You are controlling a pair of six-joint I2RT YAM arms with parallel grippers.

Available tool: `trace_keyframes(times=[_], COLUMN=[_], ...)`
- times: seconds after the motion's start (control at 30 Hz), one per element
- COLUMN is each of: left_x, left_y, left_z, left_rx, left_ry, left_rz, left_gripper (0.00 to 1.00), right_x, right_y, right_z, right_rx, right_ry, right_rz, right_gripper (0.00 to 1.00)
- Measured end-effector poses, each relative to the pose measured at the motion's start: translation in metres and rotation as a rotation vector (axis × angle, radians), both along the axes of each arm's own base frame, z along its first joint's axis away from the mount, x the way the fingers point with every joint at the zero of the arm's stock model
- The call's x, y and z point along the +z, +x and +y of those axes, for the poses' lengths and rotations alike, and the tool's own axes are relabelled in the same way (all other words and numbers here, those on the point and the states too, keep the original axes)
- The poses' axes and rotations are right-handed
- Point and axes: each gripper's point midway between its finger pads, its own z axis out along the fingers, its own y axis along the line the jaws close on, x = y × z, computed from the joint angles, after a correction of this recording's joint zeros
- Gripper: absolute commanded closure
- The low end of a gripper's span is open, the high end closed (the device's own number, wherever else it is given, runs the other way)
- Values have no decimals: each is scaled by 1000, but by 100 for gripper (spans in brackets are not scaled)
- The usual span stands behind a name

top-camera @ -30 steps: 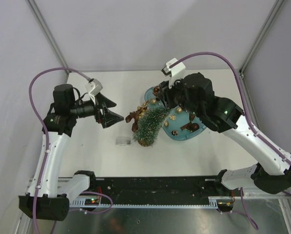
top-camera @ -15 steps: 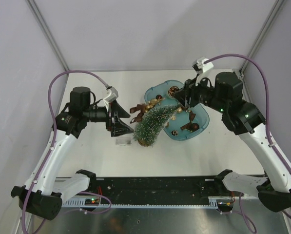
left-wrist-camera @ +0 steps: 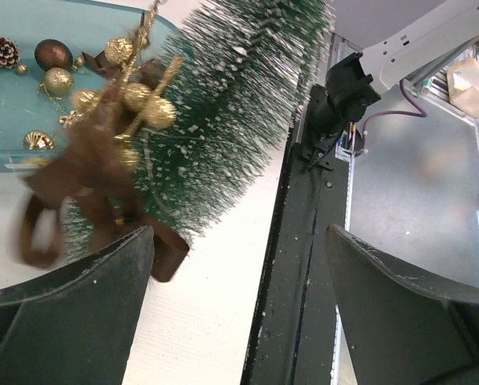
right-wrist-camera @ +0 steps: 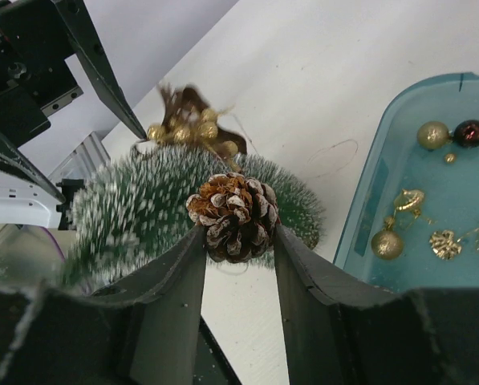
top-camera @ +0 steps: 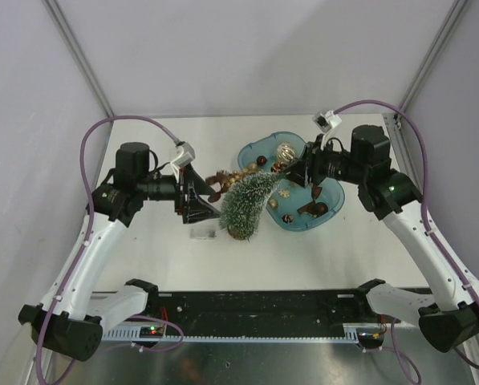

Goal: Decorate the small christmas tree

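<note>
– Grey walls close in a white tabletop [top-camera: 143,265], with both arms reaching in from the near edge. Where is the small christmas tree [top-camera: 249,205]?

– Near the middle of the tabletop, between the two arms. Its base is toward the near side and its frosted tip points toward the teal tray [right-wrist-camera: 366,210], just beside the tray's edge. From above it looks tilted, but I cannot tell whether it truly leans.

– What about the right end effector [right-wrist-camera: 239,233]?

– Its two fingers are closed narrow on a pine cone [right-wrist-camera: 233,212], one pad on each side. In the wrist view the cone sits in front of the green bristles. I cannot tell whether it touches them.

– And the left end effector [left-wrist-camera: 239,234]?

– Spread wide, with nothing between the fingers. It is just beside the tree, on the side away from the tray, and points at it.

– Anything on the tree?

– A brown ribbon bow [left-wrist-camera: 95,172] with gold berries lies against the tree's left side, next to the left fingers. It is blurred in the wrist view, so I cannot tell whether it hangs on the bristles or only rests there.

– What is in the tray?

– Loose ornaments: a gold ball [right-wrist-camera: 433,134], a dark ball [right-wrist-camera: 469,132] and a gold shell shape [right-wrist-camera: 445,243]. A small clear piece [top-camera: 203,233] lies on the tabletop near the tree's base.
</note>
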Motion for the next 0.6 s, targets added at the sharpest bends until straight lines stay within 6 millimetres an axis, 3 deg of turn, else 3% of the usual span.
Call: trace_keyframes(times=[0.23,0.6], left_x=[-2,1], left_y=[2,5], left_z=[-2,-4], left_rx=[2,9], left_ry=[-5,-18], left_rz=[35,47], left_gripper=[47,56], right_x=[-23,-50], right_y=[-11,-35], right_z=[-11,-17], right_rx=[0,-6], right_ry=[38,119], right_rz=[52,123], right_gripper=[57,56])
